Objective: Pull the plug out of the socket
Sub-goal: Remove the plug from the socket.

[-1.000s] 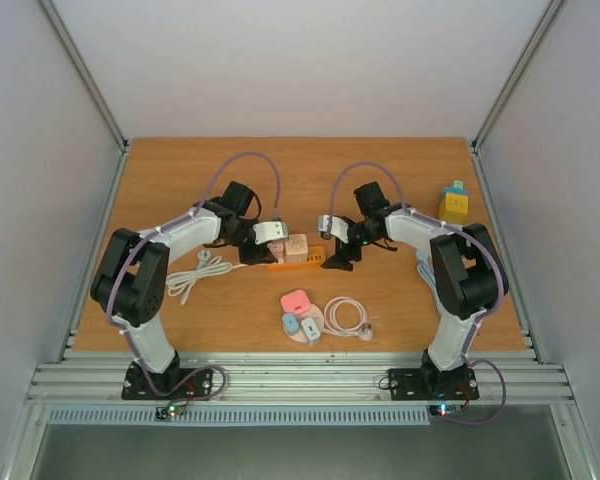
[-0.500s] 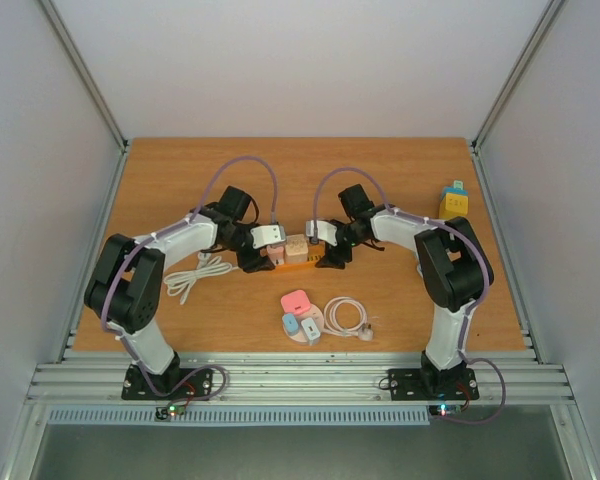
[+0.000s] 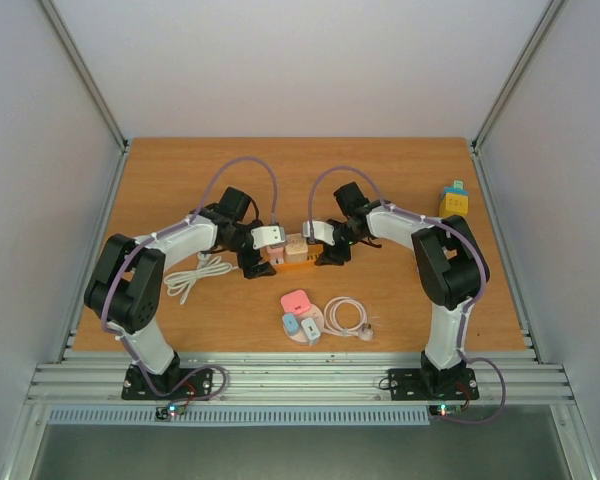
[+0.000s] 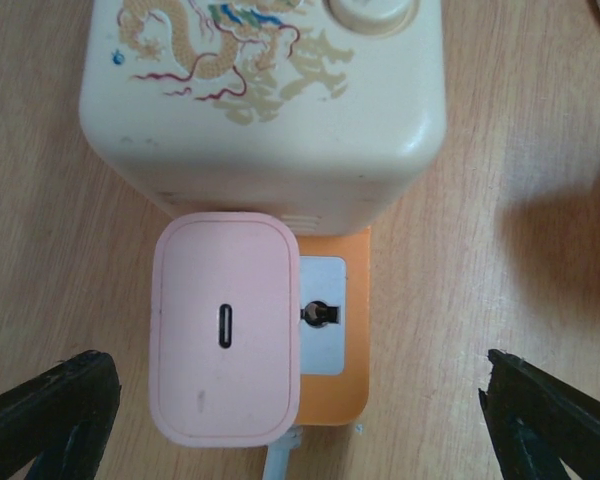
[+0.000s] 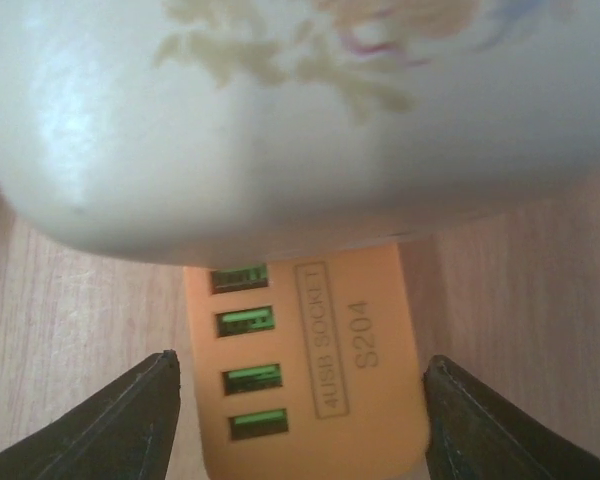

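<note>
The orange socket (image 3: 302,257) lies mid-table with a cream cube adapter (image 3: 296,245) on it. In the left wrist view a pink plug (image 4: 225,340) sits in the socket (image 4: 335,395), just below the cream cube (image 4: 270,100). My left gripper (image 4: 298,400) is open wide, with its fingers (image 4: 50,410) far out on either side of the plug and touching nothing. My right gripper (image 5: 300,400) straddles the socket's USB end (image 5: 340,380). Its fingertips (image 5: 130,415) stand close beside the socket's two sides, with thin gaps showing.
A white cable (image 3: 195,272) lies left of the socket. In front are a pink charger (image 3: 297,301), two small chargers on a round disc (image 3: 302,326) and a coiled cable (image 3: 345,316). A yellow and teal block (image 3: 454,205) stands at the right.
My left gripper has opened wide around the pink plug. My right gripper has moved left onto the socket's end, and its jaws have narrowed.
</note>
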You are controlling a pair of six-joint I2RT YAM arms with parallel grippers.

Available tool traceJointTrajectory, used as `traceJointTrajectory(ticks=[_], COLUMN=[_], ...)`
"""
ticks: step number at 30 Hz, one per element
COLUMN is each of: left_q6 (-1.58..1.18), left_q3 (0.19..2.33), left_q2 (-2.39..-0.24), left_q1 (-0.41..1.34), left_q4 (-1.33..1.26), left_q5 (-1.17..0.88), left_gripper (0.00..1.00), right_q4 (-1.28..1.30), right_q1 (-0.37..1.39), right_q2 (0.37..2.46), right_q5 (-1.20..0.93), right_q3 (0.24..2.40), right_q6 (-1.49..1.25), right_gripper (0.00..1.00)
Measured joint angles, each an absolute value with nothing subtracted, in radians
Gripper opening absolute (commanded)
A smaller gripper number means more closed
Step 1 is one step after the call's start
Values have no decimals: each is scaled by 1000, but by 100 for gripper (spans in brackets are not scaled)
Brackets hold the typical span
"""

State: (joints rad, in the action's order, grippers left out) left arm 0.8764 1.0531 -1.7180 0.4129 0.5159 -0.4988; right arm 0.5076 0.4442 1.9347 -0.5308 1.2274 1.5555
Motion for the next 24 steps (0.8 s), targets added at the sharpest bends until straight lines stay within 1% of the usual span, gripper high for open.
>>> traceJointTrajectory(ticks=[3,6,10,11,14,16,20,24], left_q6=[876,877,882,884,888,892,907,922], left_q3=[1046,1045,1045,1044,1038,1031,1009,979], left_q2=[-1707,-1696,-1692,-1691,-1681,-1671,-1651,-1624], left_q1=[402,385,366,360,345,334,320,307], left_q4=[517,517,519,519,520,521,518,519], left_q5=[-512,-521,-527,-530,-538,-546,-558,-582], left_gripper=[99,99,99,99,99,99,99,99], right_q4=[531,546,558,562,567,566,567,572], right_q1=[450,457,463,464,466,466,466,466], right_q2=[1944,1957,1971,1971,1971,1970,1942,1864], right_q5=[-529,-524,-518,-518,-516,-516,-517,-548], right_q3=[1230,1238,1254,1256,1258,1258,1245,1232], right_q6=[1574,1584,1591,1595,1594,1594,1583,1548], right_gripper=[69,64,28,21,4,1,1,1])
